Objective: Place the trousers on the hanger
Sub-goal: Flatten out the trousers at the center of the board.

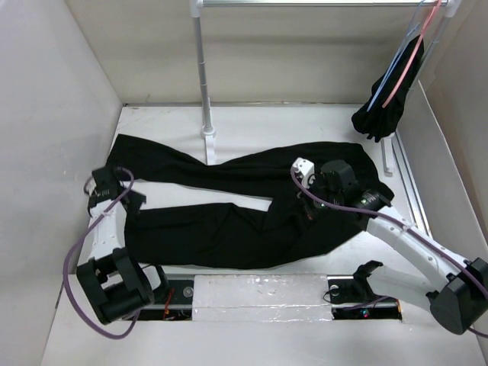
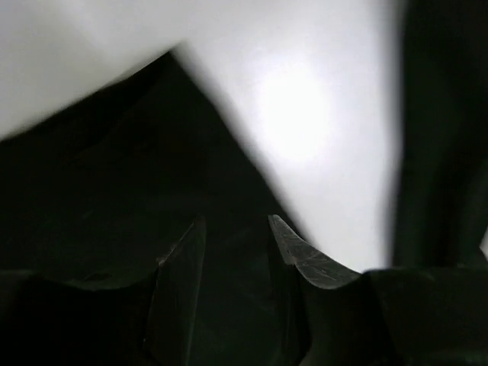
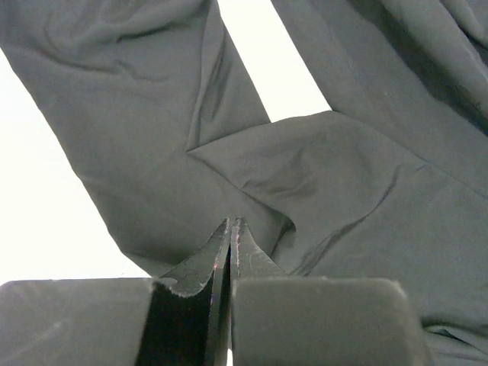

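Nearest the arm bases, the trousers (image 1: 229, 229) lay flat on the white tabletop (image 1: 267, 118), waist to the right and the two legs running left, parted by a narrow wedge of bare surface. At the far-left end of the trousers, the left tool (image 1: 107, 189) sat low over the end of a leg; its wrist view showed the left tool (image 2: 236, 244) with jaws apart and dark cloth (image 2: 91, 191) beneath them. Over the trousers' crotch, the right tool (image 1: 309, 207) pointed down; in its own view the right tool (image 3: 231, 226) was closed, tips well above the fabric (image 3: 343, 175) where creases gathered. Beyond the trousers stood a rack pole (image 1: 202, 69). Far right of the trousers, the light-blue hanger (image 1: 391, 70) hung beside a pink hanger (image 1: 408, 65) carrying a small bunched black garment (image 1: 381, 110).
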`<state>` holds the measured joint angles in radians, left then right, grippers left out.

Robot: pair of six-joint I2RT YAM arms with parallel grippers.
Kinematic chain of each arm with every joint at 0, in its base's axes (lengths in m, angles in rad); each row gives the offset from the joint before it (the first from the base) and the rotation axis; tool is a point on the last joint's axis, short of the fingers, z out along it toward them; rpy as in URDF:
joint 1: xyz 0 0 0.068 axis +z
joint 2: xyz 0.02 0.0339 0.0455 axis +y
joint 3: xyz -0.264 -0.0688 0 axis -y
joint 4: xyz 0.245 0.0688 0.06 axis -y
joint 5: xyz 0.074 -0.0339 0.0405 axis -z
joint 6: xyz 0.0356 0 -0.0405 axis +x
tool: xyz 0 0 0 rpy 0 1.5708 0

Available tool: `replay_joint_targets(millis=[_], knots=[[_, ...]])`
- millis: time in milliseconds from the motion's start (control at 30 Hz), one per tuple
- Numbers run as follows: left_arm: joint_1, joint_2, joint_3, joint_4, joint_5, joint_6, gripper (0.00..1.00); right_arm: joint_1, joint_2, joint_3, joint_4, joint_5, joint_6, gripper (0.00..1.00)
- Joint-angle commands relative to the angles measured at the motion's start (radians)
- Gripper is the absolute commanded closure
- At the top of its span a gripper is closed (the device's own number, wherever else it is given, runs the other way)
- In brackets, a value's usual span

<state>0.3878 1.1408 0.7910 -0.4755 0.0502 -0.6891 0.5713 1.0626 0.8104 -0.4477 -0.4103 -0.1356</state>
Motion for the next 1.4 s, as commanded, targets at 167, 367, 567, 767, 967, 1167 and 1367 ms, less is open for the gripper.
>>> replay_joint_targets(millis=[167, 367, 567, 767, 967, 1167, 1367], knots=[[0.112, -0.023, -0.154, -0.048, -0.030, -0.228, 0.51, 0.001, -0.007, -0.007, -0.063, 0.004, -0.058, 0.99], [0.112, -0.026, -0.170, 0.001, -0.041, -0.256, 0.44, -0.008, 0.000, 0.004, -0.077, -0.002, -0.076, 0.99], [0.112, 0.030, -0.159, 0.051, -0.079, -0.267, 0.44, -0.017, 0.008, 0.012, -0.085, -0.004, -0.085, 0.99], [0.112, 0.100, -0.151, 0.075, -0.108, -0.250, 0.49, -0.037, 0.011, 0.013, -0.086, 0.001, -0.091, 0.99], [0.112, 0.149, -0.128, 0.112, -0.121, -0.245, 0.63, -0.037, 0.031, 0.018, -0.083, -0.012, -0.094, 0.99], [0.112, 0.197, -0.067, 0.112, -0.151, -0.218, 0.97, -0.037, 0.040, 0.022, -0.082, -0.008, -0.093, 0.99], [0.112, 0.159, 0.022, 0.032, -0.196, -0.179, 1.00, -0.047, 0.050, 0.023, -0.077, -0.004, -0.098, 0.99]])
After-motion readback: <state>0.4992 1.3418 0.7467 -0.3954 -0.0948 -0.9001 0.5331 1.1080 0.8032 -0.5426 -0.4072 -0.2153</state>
